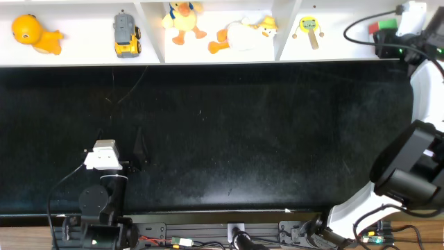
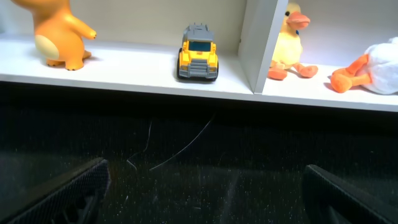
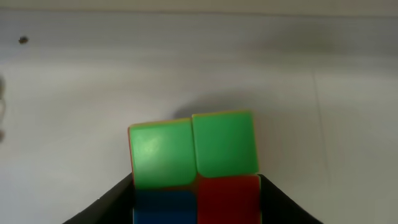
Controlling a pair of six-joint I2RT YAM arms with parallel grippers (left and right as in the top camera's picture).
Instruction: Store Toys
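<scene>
Right gripper [image 3: 196, 190] is opening around the cube [image 3: 193, 163], one dark finger touching each side. The cube's green face points toward the wrist camera, with a blue and a red square along the edge nearest the fingers. Behind the cube is a plain white surface. From the top, this gripper is at the right end of the shelf [image 1: 83, 57], where green and red can be seen at its tip. Whether the cube touches the shelf cannot be told. Left gripper [image 2: 205, 169] is spread wide and holds nothing. It is raised over the black mat [image 1: 263, 132] near its own base and faces the shelf. Shelf contents from the left: orange duck [image 1: 35, 33] and truck [image 1: 127, 36] share one bay. Past a divider, an upright plush duck [image 1: 184, 19] sits with a white plush [image 1: 241, 36] lying just beside it. A small yellow toy [image 1: 309, 29] is in the next bay.
</scene>
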